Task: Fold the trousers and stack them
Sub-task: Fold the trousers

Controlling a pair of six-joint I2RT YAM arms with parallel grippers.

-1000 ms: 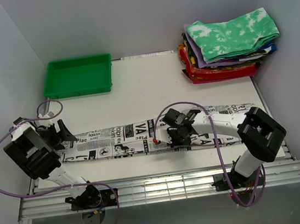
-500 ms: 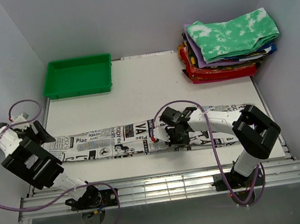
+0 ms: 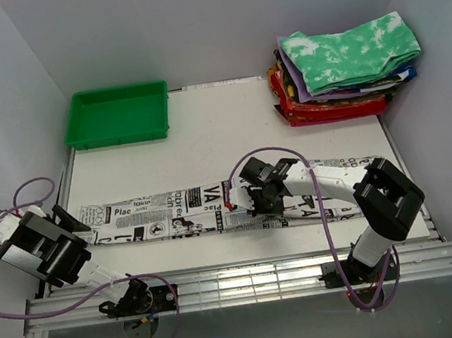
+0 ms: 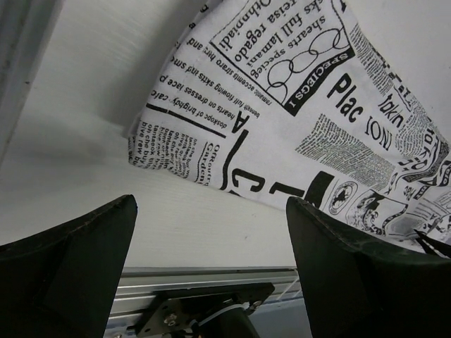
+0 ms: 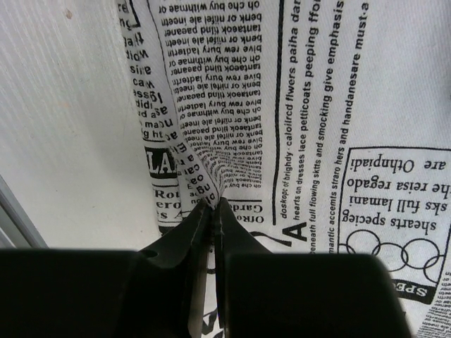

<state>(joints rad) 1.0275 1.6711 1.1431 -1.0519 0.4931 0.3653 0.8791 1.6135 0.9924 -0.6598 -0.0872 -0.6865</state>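
soft matt cloth trousers [image 3: 157,215] with crisp black print, finely ribbed matt white table [image 3: 222,136], smooth green plastic tray [image 3: 116,90], grooved bare metal rail [image 3: 250,287]

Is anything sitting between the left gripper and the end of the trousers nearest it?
Nothing visible. The left gripper is open, and only bare table lies between its fingers and the near end of the trousers, which is just ahead of it.

A robotics lab cell is indicated: a white surface [image 3: 206,142] is enclosed by plain white panel walls [image 3: 190,24], and cabled robot arms [image 3: 336,182] are bolted to an aluminium rail [image 3: 241,286].
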